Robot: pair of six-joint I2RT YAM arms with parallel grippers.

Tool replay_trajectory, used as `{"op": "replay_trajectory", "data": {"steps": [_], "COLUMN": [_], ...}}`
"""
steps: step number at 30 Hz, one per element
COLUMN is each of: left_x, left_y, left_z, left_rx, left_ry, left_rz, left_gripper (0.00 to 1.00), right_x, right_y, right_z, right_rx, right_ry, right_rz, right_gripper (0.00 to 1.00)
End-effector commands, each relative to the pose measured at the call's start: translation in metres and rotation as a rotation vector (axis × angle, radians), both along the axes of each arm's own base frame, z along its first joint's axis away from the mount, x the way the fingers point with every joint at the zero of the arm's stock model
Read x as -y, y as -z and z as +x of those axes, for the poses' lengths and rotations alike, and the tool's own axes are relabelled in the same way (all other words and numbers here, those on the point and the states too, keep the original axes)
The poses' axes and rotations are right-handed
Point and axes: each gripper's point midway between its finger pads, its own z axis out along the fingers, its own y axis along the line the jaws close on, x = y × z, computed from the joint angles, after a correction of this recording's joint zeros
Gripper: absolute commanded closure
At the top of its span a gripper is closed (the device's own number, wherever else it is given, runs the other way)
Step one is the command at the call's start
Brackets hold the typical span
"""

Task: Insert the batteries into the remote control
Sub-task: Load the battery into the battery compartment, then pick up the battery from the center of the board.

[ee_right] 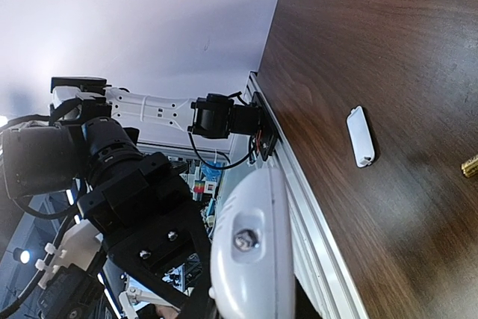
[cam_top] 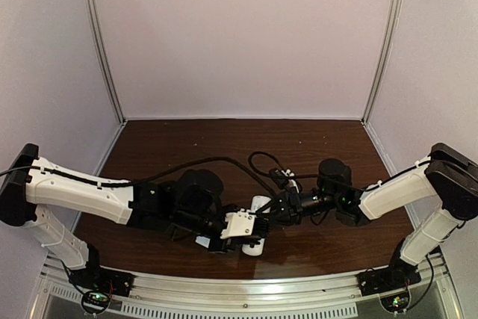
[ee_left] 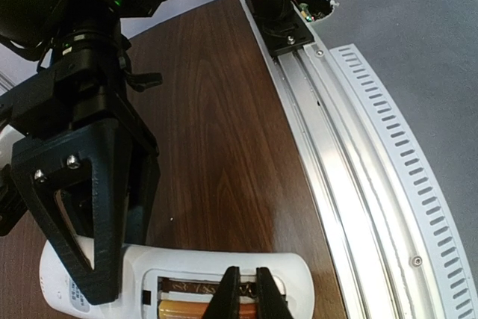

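Note:
The white remote control lies back-up with its battery bay open. Two batteries sit in the bay side by side: a dark brownish one in the far slot and an orange one in the near slot. My left gripper hovers over the bay with its black tips almost together above the dark battery, and nothing shows between them. The black fingers of my right gripper are shut on the remote's left end. From above, the remote is mostly hidden under my left gripper.
A small white cover piece lies flat on the brown table, also seen as the cover under the left arm. A tiny golden object is cut off at the frame edge. The metal rail runs along the near table edge.

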Motion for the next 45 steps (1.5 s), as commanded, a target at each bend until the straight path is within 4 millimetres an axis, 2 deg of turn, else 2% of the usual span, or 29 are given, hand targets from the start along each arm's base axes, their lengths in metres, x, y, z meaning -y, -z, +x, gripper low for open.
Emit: {"op": "replay_trajectory", "data": {"steps": [1, 11, 13, 17, 20, 24, 27, 31, 34, 35, 38, 40, 45], "left_x": [-0.02, -0.032, -0.031, -0.02, -0.012, -0.008, -0.013, -0.024, -0.027, -0.027, -0.023, -0.021, -0.015], "left_y": [0.035, 0.04, 0.036, 0.008, -0.02, -0.045, -0.053, -0.047, -0.045, -0.041, -0.018, -0.006, 0.026], "left_z": [0.018, 0.02, 0.019, 0.015, 0.013, 0.007, 0.012, 0.034, 0.063, 0.073, 0.092, 0.097, 0.105], "left_rx": [-0.012, -0.021, -0.018, -0.033, -0.037, -0.019, -0.014, -0.049, -0.141, -0.187, -0.362, -0.433, -0.491], "left_ry": [-0.079, -0.083, -0.075, -0.051, -0.042, -0.031, -0.077, -0.241, -0.408, -0.468, -0.536, -0.546, -0.607], "left_rz": [0.115, 0.145, 0.138, 0.056, -0.02, -0.083, -0.123, -0.128, -0.128, -0.112, -0.018, 0.027, 0.14], "left_gripper": [0.89, 0.89, 0.85, 0.65, 0.54, 0.49, 0.46, 0.34, 0.18, 0.16, 0.21, 0.26, 0.36], "right_x": [-0.005, -0.005, -0.006, -0.008, -0.009, -0.007, -0.002, 0.014, 0.031, 0.039, 0.066, 0.083, 0.115], "right_y": [-0.039, -0.045, -0.043, -0.025, -0.013, -0.004, -0.001, 0.003, 0.01, 0.011, 0.02, 0.023, 0.028], "right_z": [-0.025, -0.027, -0.025, -0.019, -0.013, -0.006, 0.0, 0.014, 0.027, 0.034, 0.05, 0.059, 0.07], "right_rx": [0.049, 0.054, 0.051, 0.06, 0.066, 0.078, 0.094, 0.132, 0.169, 0.182, 0.187, 0.192, 0.19], "right_ry": [-0.124, -0.132, -0.124, -0.097, -0.074, -0.045, -0.021, 0.027, 0.066, 0.089, 0.158, 0.201, 0.281], "right_rz": [0.133, 0.15, 0.142, 0.073, 0.018, -0.022, -0.037, -0.072, -0.133, -0.154, -0.226, -0.259, -0.298], "right_gripper": [1.0, 1.0, 1.0, 1.0, 1.0, 1.0, 1.0, 1.0, 1.0, 1.0, 1.0, 1.0, 1.0]}}
